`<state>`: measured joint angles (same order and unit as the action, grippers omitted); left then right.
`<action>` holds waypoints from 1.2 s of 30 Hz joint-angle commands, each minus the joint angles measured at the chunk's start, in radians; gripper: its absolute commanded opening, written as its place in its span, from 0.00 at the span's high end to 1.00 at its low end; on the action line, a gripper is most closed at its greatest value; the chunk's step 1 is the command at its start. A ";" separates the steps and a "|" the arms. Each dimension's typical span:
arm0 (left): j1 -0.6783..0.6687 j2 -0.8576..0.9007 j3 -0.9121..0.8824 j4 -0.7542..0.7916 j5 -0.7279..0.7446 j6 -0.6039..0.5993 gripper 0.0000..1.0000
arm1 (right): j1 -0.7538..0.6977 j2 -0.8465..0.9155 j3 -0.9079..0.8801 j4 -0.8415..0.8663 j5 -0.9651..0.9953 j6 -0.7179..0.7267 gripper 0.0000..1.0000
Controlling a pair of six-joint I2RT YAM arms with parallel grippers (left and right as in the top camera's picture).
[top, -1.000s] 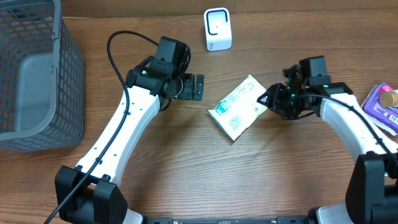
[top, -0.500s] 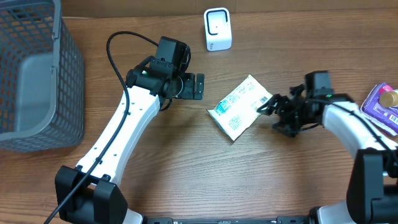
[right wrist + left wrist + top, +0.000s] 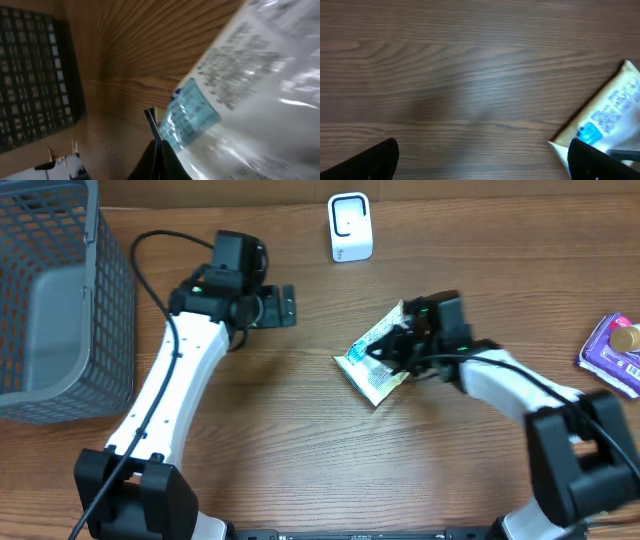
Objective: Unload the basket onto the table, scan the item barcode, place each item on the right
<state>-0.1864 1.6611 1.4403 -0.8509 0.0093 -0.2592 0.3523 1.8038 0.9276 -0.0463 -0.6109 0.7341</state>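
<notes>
packet (image 3: 372, 363), flat, short of scanner (image 3: 350, 227); right gripper (image 3: 159, 152) closed at its edge, presumably to lift; left gripper (image 3: 288, 307) wide, empty.

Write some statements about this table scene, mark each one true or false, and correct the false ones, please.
1. The packet lies inside the basket. False: it lies on the table, between the two arms.
2. The left gripper is open and holds nothing. True.
3. The white scanner stands upright near the far edge of the table. True.
4. The right gripper is beside the purple pack. False: it is shut at the packet, well apart from the purple pack.
</notes>
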 commanded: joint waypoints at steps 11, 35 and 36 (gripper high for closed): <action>0.020 0.005 0.008 -0.020 -0.021 -0.010 0.00 | 0.060 0.184 0.082 0.048 0.127 0.050 0.96; 0.020 0.005 0.008 -0.034 -0.020 -0.010 0.00 | 0.174 0.183 0.117 -0.846 0.304 -0.423 0.96; 0.020 0.005 0.008 -0.034 -0.020 -0.010 0.00 | 0.168 0.183 0.130 -0.841 0.349 -0.462 0.96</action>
<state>-0.1684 1.6611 1.4403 -0.8894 0.0025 -0.2592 0.5560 1.9446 1.0626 -0.8822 -0.5922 0.3584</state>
